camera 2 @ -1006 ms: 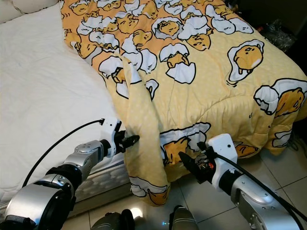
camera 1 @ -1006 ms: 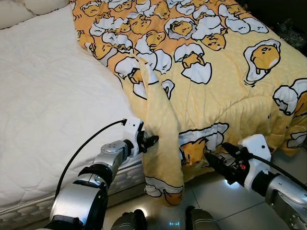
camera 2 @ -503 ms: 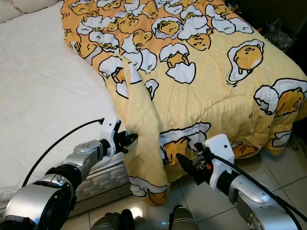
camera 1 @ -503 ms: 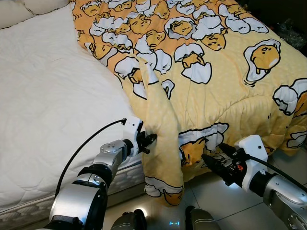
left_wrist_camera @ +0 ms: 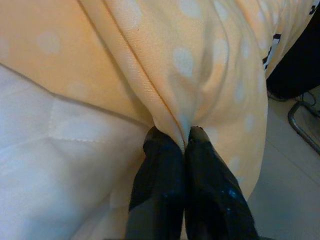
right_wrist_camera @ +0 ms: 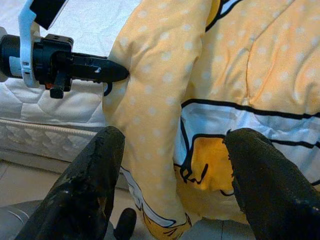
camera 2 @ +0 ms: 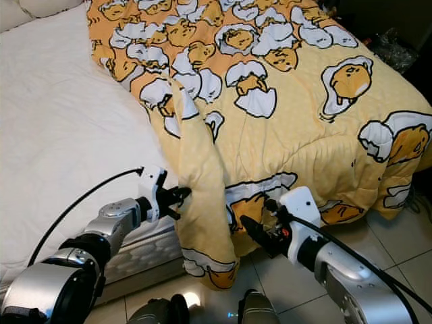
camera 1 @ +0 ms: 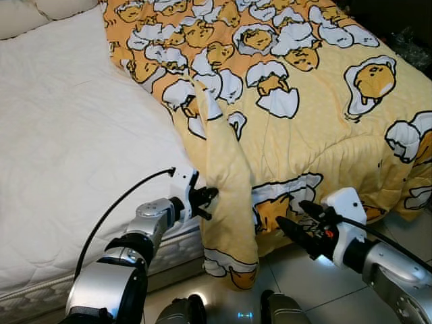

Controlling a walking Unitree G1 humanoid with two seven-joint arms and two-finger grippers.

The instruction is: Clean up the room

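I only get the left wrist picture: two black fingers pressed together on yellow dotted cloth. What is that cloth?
Observer: A yellow blanket with egg cartoons, spread over a bed; the left gripper pinches a fold hanging off the bed's edge.
Operator: Is the other arm doing anything?
Observer: The right gripper is low beside the same hanging fold, fingers open, not touching it.
Operator: What's the white stuff beside the cloth?
Observer: The bare white mattress, uncovered on the robot's left.
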